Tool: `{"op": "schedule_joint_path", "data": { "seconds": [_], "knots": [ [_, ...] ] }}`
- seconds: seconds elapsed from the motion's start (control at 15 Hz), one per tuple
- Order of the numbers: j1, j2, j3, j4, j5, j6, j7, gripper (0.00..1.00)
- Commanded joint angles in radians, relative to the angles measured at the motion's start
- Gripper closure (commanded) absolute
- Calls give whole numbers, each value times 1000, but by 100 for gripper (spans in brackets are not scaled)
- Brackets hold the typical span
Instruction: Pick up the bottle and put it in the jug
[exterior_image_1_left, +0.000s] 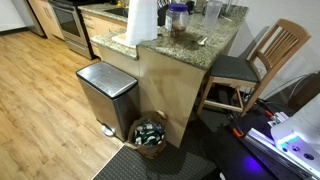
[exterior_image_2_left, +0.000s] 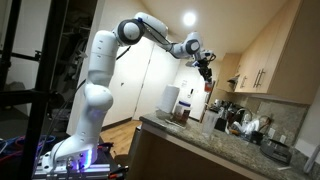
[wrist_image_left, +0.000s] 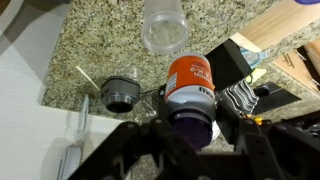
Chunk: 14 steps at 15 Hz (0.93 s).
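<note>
**Bottle held high, jug offset below**

The gripper (wrist_image_left: 190, 110) pinches the bottle (wrist_image_left: 188, 75), which hangs roughly upright well above the counter (wrist_image_left: 100, 40). The jug (wrist_image_left: 120, 95) stands near a counter edge, off to one side rather than directly beneath the bottle.

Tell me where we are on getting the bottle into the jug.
Done: the bottle is picked up and clamped in the claw. In hand: in an exterior view it hangs high above the counter, clear of everything on it. Left: line it up over the jug, which stands on the counter, lower it in and release.
</note>
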Motion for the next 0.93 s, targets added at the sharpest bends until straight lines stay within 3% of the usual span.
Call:
{"op": "schedule_joint_path", "data": {
  "seconds": [0.0, 0.13, 0.2, 0.53, 0.87],
  "knots": [
    [-3, 26, -9, 32, 12, -3, -13, 53],
    [-2, 30, -8, 28, 9, -2, -9, 53],
    [0, 24, -3, 26, 9, -3, -8, 78],
    [13, 188, -3, 135, -133, -2, 266, 78],
    [61, 307, -30, 235, -174, -52, 425, 78]
  ]
}}
